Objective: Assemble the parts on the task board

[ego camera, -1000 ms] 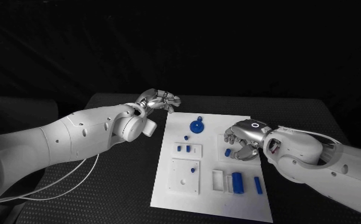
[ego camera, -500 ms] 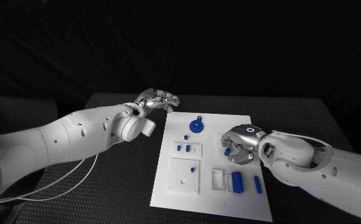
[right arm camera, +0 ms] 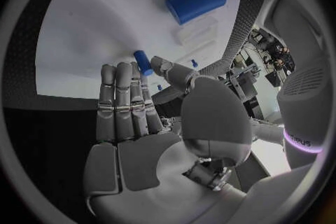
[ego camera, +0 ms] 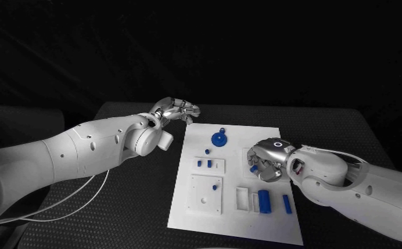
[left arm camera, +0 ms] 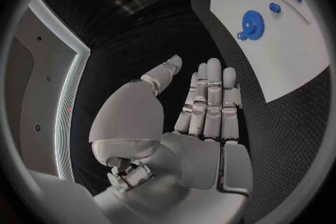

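We see the right hand (ego camera: 268, 159) over the right edge of the task board (ego camera: 193, 214), thumb and a finger closing on a small blue part (ego camera: 253, 169). The left hand (ego camera: 174, 110) hovers off the board's far left corner above the desk (ego camera: 134, 202), fingers straight and close together, holding nothing. A blue gear (ego camera: 218, 140) lies on the board between the hands.

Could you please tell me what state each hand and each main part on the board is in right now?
Left hand: open, fingers straight, holding nothing, beside the board's far corner.
Right hand: over the board, thumb and fingers at a small blue peg.
Blue gear: lying flat.
Blue cylinder: lying on its side.
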Robot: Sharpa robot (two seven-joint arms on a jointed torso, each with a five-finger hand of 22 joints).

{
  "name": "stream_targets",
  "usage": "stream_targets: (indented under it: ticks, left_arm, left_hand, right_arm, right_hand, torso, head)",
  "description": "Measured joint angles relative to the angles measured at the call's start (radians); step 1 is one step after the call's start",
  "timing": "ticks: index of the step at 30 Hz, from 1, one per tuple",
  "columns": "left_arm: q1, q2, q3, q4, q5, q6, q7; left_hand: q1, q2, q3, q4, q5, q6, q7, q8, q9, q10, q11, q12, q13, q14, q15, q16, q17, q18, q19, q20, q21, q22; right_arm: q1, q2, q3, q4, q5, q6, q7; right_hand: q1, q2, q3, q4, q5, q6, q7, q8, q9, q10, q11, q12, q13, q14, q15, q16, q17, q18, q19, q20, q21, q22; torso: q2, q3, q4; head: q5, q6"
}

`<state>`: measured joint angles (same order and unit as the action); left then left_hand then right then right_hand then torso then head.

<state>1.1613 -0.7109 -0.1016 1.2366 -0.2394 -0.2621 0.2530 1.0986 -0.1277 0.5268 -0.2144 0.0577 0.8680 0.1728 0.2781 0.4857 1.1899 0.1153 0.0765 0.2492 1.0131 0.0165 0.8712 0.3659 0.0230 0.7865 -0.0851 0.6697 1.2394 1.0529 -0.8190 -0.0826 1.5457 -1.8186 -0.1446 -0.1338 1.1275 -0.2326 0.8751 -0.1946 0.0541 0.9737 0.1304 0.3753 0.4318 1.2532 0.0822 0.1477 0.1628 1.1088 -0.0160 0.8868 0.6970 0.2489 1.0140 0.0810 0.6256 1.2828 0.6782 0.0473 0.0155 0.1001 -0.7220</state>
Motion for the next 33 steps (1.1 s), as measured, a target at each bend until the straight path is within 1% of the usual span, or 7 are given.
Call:
stream_targets:
  ticks: [2, 6, 14, 20, 22, 29, 33]
  left_arm:
    - [0.0, 0.0, 0.0, 0.0, 0.0, 0.0, 0.0]
    - [0.0, 0.0, 0.0, 0.0, 0.0, 0.0, 0.0]
    - [0.0, 0.0, 0.0, 0.001, 0.0, 0.001, -0.001]
    - [0.0, 0.001, 0.0, 0.001, 0.0, 0.001, -0.001]
    - [0.0, 0.001, 0.0, 0.0, 0.0, 0.001, -0.001]
    - [0.0, 0.004, 0.0, -0.006, 0.0, 0.001, -0.001]
    - [0.0, 0.006, 0.0, -0.009, 0.0, 0.001, -0.001]
  left_hand:
    - [0.0, 0.0, 0.0, 0.0, 0.0, 0.0, 0.0, 0.0, 0.0, 0.0, 0.0, 0.0, 0.0, 0.0, 0.0, 0.0, 0.0, 0.0, 0.0, 0.0, 0.0, 0.0]
    - [0.0, 0.0, 0.0, 0.0, 0.0, 0.0, 0.0, 0.0, 0.0, 0.0, 0.0, 0.0, 0.0, 0.0, 0.0, 0.0, 0.001, 0.0, 0.0, 0.0, 0.0, 0.0]
    - [0.0, 0.0, 0.0, 0.0, 0.0, 0.0, 0.0, 0.0, 0.0, 0.0, 0.0, 0.0, 0.0, 0.0, 0.0, 0.0, 0.001, -0.001, 0.003, 0.003, 0.0, 0.0]
    - [0.0, 0.0, 0.0, 0.0, 0.0, 0.0, 0.0, 0.0, 0.0, 0.0, 0.0, 0.0, 0.0, 0.0, 0.0, 0.0, 0.002, -0.001, 0.003, 0.003, 0.0, 0.001]
    - [0.0, 0.0, 0.0, 0.0, 0.0, 0.0, 0.0, 0.0, 0.0, 0.0, 0.0, 0.0, 0.0, 0.0, 0.0, 0.0, 0.002, -0.001, 0.003, 0.003, 0.0, 0.001]
    - [0.0, 0.0, 0.0, 0.0, 0.0, 0.0, 0.0, 0.0, 0.0, -0.003, 0.002, 0.0, 0.0, 0.0, 0.0, 0.0, 0.002, -0.002, 0.003, 0.003, 0.0, 0.001]
    - [0.0, 0.0, 0.0, 0.0, 0.0, 0.0, 0.0, 0.0, 0.0, -0.003, 0.002, 0.0, 0.0, 0.0, 0.0, 0.0, 0.003, -0.003, 0.003, 0.003, 0.0, 0.002]
  right_arm:
    - [0.0, 0.003, 0.0, 0.0, -0.008, -0.001, 0.0]
    - [0.0, 0.006, 0.0, -0.001, -0.026, -0.006, -0.003]
    - [-0.001, 0.007, -0.001, 0.002, -0.053, -0.02, -0.007]
    - [-0.001, -0.003, 0.0, 0.025, -0.07, -0.048, -0.01]
    - [-0.001, -0.01, 0.006, 0.038, -0.074, -0.055, -0.012]
    - [0.013, -0.016, 0.048, 0.101, -0.081, -0.075, -0.012]
    - [0.013, 0.001, 0.051, 0.123, -0.082, -0.087, -0.012]
  right_hand:
    - [-0.003, 0.014, 0.003, -0.004, 0.0, 0.024, -0.011, 0.011, 0.004, 0.021, -0.008, 0.012, 0.007, 0.007, -0.006, 0.002, 0.004, 0.0, 0.007, -0.003, 0.002, 0.003]
    - [-0.002, 0.024, 0.014, -0.014, -0.004, 0.043, -0.023, 0.023, 0.011, 0.045, -0.018, 0.025, 0.015, 0.02, -0.017, 0.008, 0.008, 0.0, 0.019, -0.011, 0.009, 0.008]
    - [0.005, 0.033, 0.019, -0.02, -0.004, 0.057, -0.029, 0.031, 0.019, 0.061, -0.027, 0.036, 0.03, 0.035, -0.025, 0.012, 0.014, -0.001, 0.037, -0.019, 0.021, 0.011]
    - [0.007, 0.035, 0.022, -0.025, -0.008, 0.063, -0.03, 0.031, 0.02, 0.064, -0.031, 0.038, 0.037, 0.043, -0.029, 0.016, 0.017, -0.003, 0.048, -0.023, 0.024, 0.014]
    - [0.007, 0.035, 0.022, -0.025, -0.008, 0.064, -0.031, 0.031, 0.027, 0.068, -0.034, 0.038, 0.037, 0.047, -0.03, 0.016, 0.017, -0.003, 0.053, -0.024, 0.024, 0.014]
    - [0.007, 0.035, 0.025, -0.022, -0.008, 0.067, -0.034, 0.031, 0.027, 0.068, -0.034, 0.038, 0.045, 0.048, -0.03, 0.017, 0.017, -0.003, 0.053, -0.024, 0.029, 0.014]
    - [0.007, 0.035, 0.025, -0.022, -0.008, 0.067, -0.034, 0.031, 0.027, 0.068, -0.034, 0.038, 0.049, 0.049, -0.029, 0.017, 0.017, -0.003, 0.053, -0.024, 0.029, 0.014]
  torso:
    - [0.0, 0.0001, -0.0003]
    - [0.0, 0.0003, -0.0006]
    - [0.0, 0.0011, -0.001]
    - [0.0, 0.0015, -0.0013]
    - [0.0, 0.0015, -0.0013]
    - [-0.001, 0.0011, -0.0012]
    - [-0.001, 0.0012, -0.0012]
  head:
    - [0.0, -0.001]
    - [0.001, -0.002]
    - [0.001, -0.004]
    - [0.002, -0.005]
    - [0.004, -0.005]
    - [0.009, -0.005]
    - [0.013, -0.007]
